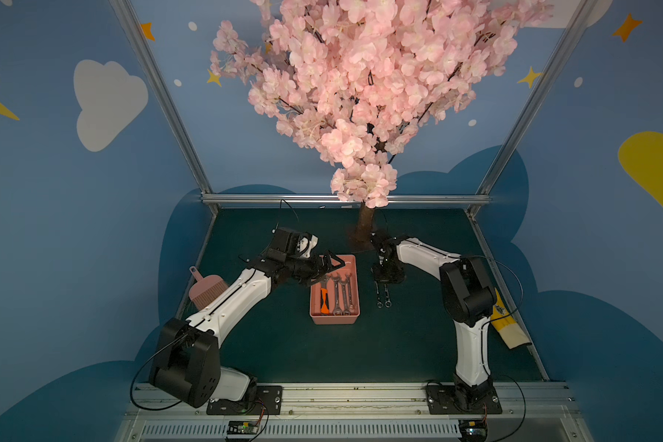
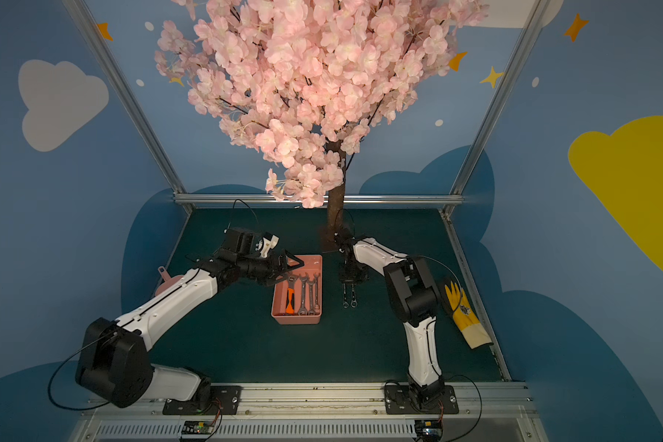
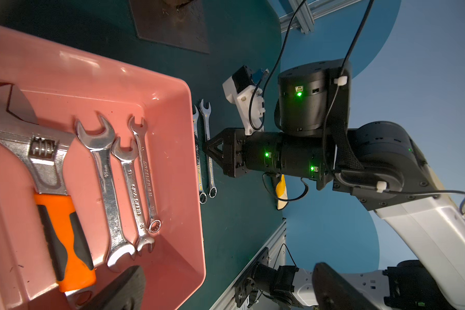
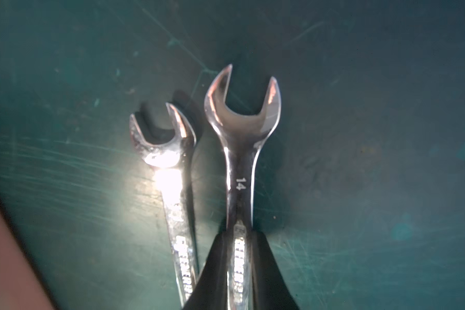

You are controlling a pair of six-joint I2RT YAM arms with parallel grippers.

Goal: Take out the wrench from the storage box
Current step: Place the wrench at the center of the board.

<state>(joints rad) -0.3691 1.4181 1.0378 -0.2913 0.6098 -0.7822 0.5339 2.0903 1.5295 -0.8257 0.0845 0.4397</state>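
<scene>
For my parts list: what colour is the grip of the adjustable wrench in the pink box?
The grip is orange with black inlays, clearest in the left wrist view.

Both top views high above the near edge of the table [image 1: 399, 344], looking down across it, left wrist view close over the storage box [image 3: 145, 80], facing the right arm [image 3: 427, 228], right wrist view very near two wrenches [image 4: 240, 161], seen in all views

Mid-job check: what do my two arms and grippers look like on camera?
The left arm and right arm match: white shells, bulky black joint housings, thin black cables looping alongside. The left gripper and right gripper are black with triangular open-frame fingers. Green lights glow on the right arm.
</scene>
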